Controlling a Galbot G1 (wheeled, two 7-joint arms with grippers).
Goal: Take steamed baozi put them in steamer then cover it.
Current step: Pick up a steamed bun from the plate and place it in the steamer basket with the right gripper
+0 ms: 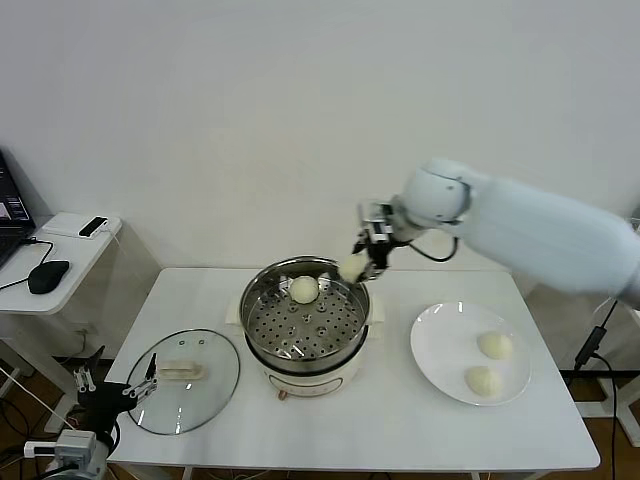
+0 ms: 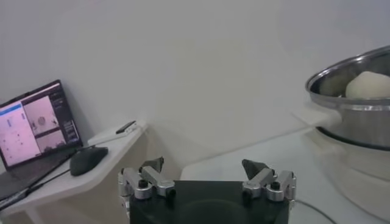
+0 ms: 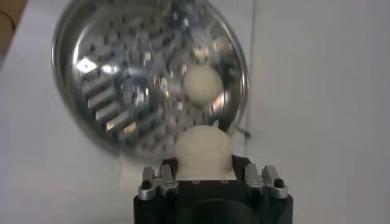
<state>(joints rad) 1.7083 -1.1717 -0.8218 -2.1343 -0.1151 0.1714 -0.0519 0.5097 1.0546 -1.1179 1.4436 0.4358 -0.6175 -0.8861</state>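
Note:
The steamer [image 1: 246, 310] stands mid-table, a shiny perforated basket on a cream pot base, with one steamed baozi [image 1: 303, 289] resting at its far side. My right gripper [image 1: 362, 262] hovers over the far right rim, shut on a second baozi [image 1: 353, 267]; in the right wrist view that bun [image 3: 204, 146] sits between the fingers above the basket [image 3: 109, 79] and the bun inside it [image 3: 201, 84]. Two more baozi [image 1: 495, 345] [image 1: 483, 381] lie on the white plate [image 1: 440, 340]. The glass cover [image 1: 205, 395] lies flat, front left. My left gripper [image 1: 148, 386] waits open beside it.
A low side table [image 1: 70, 250] at the left carries a laptop [image 2: 36, 125], a black mouse [image 1: 48, 275] and a phone. The left wrist view shows the steamer's rim [image 2: 353, 115] off to one side. A cable hangs past the table's right edge.

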